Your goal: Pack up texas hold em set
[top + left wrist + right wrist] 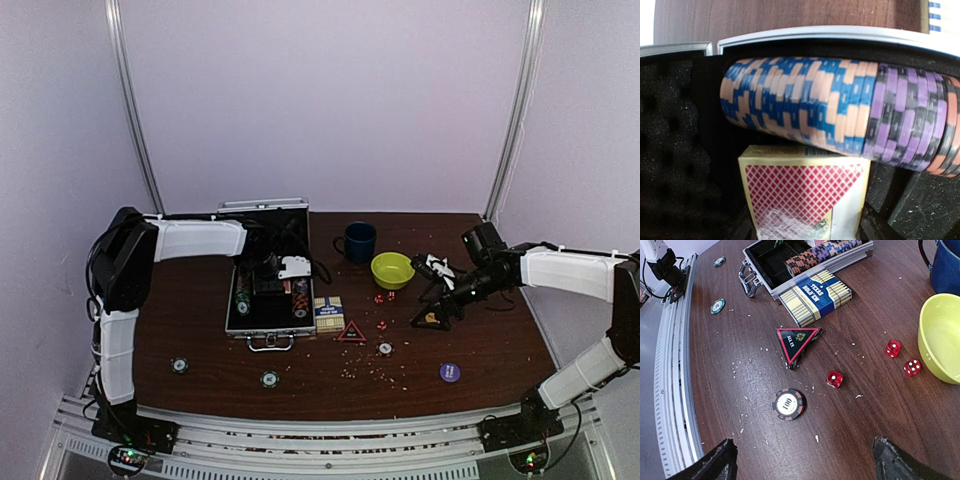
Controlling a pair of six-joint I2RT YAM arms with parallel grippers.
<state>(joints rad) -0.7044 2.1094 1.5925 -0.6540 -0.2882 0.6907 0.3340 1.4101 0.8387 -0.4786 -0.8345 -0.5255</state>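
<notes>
Three dice [834, 379], a 100 chip [788, 404], red triangle [796, 340] & blue card box [815, 295] lie loose ahead of the right pincer [802, 447], jaws spread, empty; chip rows [840, 115] & red card box [805, 195] already sit in the briefcase [233, 300] under the left pincer [272, 268], most likely gripping the red box; approx half packed, lid open

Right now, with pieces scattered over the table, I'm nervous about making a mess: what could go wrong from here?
The red dice are tiny, and two lie right by the yellow-green bowl; the open right fingers could flick one away or shove the bowl. Loose chips sit near the front edge of the table and might get swept off. The left arm reaches inside the case, so a careless withdrawal could disturb the chip row.
</notes>
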